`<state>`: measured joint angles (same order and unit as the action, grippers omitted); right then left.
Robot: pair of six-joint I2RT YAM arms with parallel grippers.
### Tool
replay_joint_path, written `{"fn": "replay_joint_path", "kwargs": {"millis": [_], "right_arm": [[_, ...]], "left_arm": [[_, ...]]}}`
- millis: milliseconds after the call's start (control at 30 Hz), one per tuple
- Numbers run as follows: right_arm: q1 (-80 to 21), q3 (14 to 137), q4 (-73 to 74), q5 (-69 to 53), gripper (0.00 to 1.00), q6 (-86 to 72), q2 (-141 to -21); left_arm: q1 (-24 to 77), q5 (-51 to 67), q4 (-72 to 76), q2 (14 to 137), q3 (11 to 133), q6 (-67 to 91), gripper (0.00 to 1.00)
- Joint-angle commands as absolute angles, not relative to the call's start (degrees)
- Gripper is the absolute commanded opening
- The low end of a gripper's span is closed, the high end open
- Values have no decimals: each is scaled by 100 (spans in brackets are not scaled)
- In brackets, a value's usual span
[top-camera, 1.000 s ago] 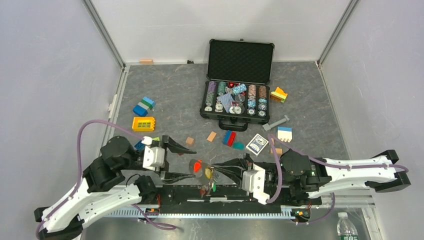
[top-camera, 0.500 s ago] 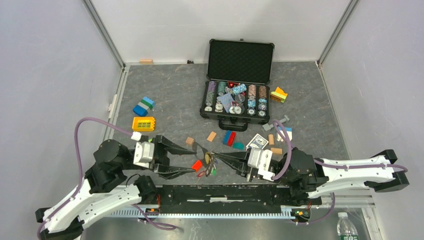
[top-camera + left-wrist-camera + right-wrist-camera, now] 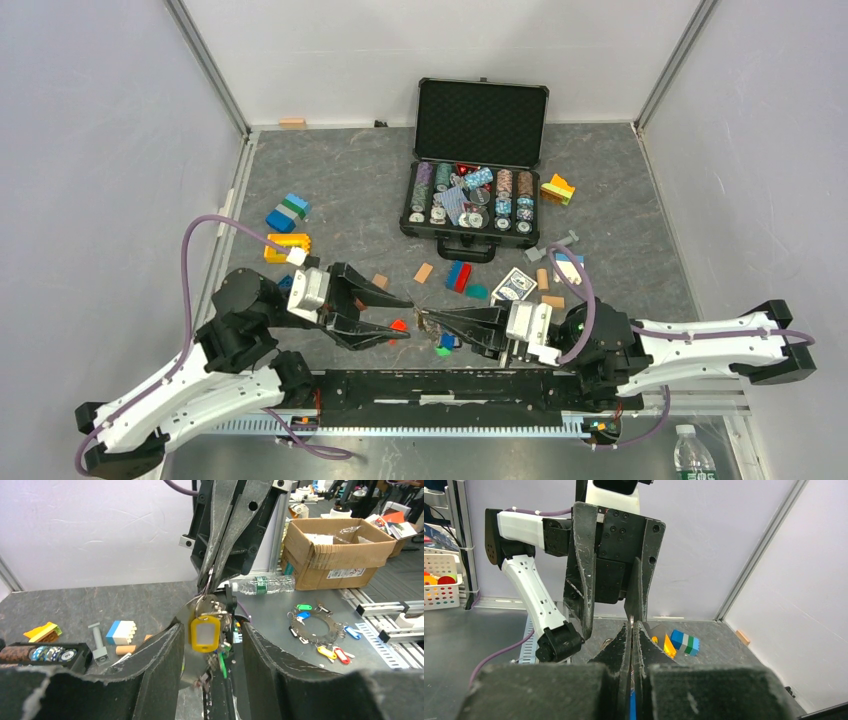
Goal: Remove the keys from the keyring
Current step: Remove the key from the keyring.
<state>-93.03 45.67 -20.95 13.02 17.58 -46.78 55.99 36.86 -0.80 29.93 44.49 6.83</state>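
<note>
right end effector (image 3: 210,575) clamped on thin wire keyring (image 3: 205,586), left end effector (image 3: 402,320) apart around plastic-capped keys (image 3: 205,632)

One black case (image 3: 481,120) stands open with poker chips (image 3: 470,195) in it. One card box (image 3: 515,287) and one grey bolt (image 3: 553,245) lie on the worktop (image 3: 340,180). There are six small wooden blocks (image 3: 424,272). The plastic toy blocks (image 3: 288,212) form seven clumps, as far as I can tell, one half hidden under the left arm (image 3: 190,390). One keyring (image 3: 204,598) carries keys (image 3: 205,634) showing four coloured heads: one yellow, one green, one red, one blue. One water bottle (image 3: 688,450) stands by.
</note>
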Motion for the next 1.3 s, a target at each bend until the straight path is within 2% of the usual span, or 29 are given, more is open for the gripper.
{"fn": "replay_joint_path", "kwargs": {"millis": [0, 233, 667, 900, 1267], "right_arm": [[-9343, 4709, -2587, 1327, 0, 1787, -4744], [-9343, 4773, -2356, 1200, 0, 2078, -4772], [-9343, 4685, -2140, 970, 0, 2484, -4673], [-9345, 4720, -2157, 864, 0, 2414, -4820], [-9343, 4610, -2511, 1136, 0, 2143, -4848]], "left_arm": [[5598, 3924, 448, 3120, 4478, 1002, 52], [5599, 3937, 470, 3119, 4505, 936, 45], [5599, 4113, 190, 2967, 4529, 622, 44], [5594, 4019, 378, 3080, 4467, 617, 32], [5598, 4126, 393, 3231, 4447, 519, 35]]}}
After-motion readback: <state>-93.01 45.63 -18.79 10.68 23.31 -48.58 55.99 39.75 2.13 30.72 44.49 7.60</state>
